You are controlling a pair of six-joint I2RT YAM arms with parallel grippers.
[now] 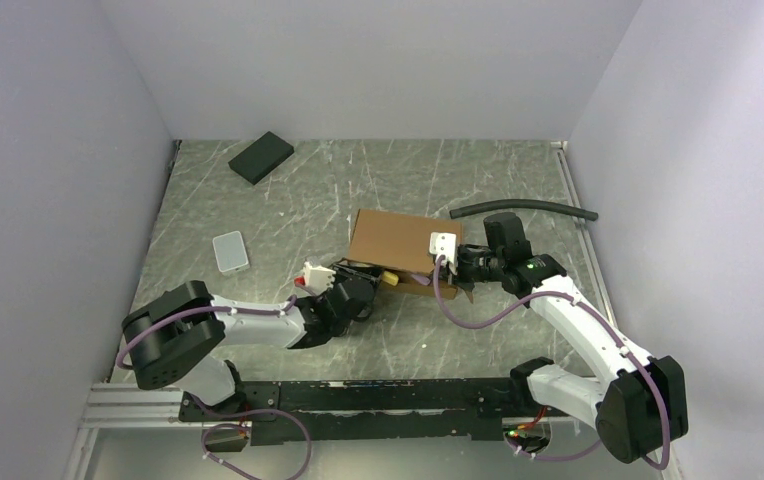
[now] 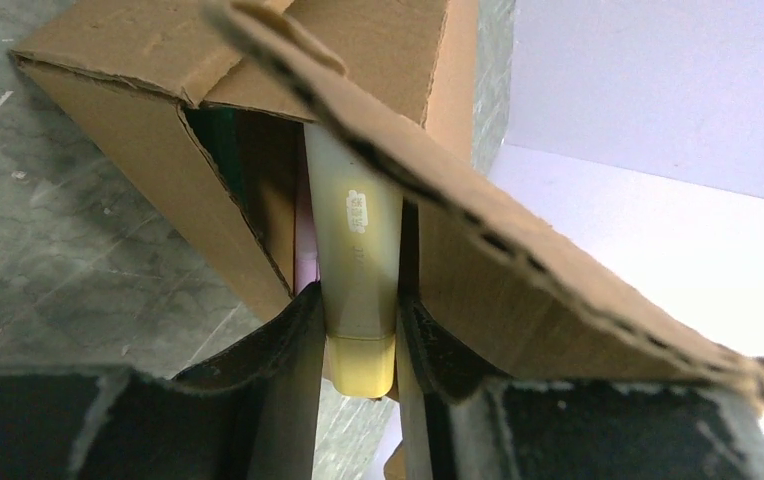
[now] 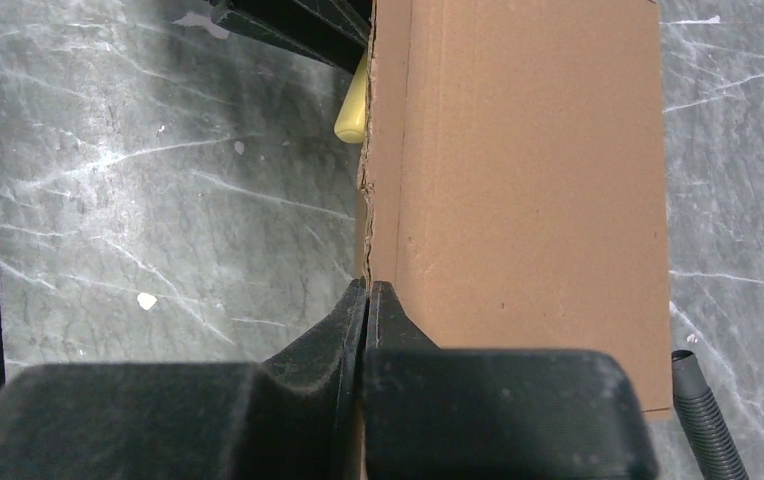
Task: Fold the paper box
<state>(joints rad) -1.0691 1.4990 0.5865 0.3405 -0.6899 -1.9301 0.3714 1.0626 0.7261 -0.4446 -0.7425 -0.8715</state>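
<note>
I'm gripping a cream stick [image 2: 358, 250] in the left claw [image 2: 358, 305], inside the paper box [image 1: 398, 240] sitting mid-worktop [image 1: 288, 210]. The right claw [image 3: 366, 295] is pressing shut against its edge. Levering harder risks tearing the cardboard.

The paper box [image 1: 403, 240] is brown, stick [image 2: 358, 250] pale yellow, table [image 1: 288, 210] white-streaked grey.

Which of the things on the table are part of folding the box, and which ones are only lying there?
In the job:
- box, pinched at its edge by the right jaws
- yellow stick, held by the left jaws and pushed inside the box

Lying about:
- black pad
- grey pad
- black hose
</note>
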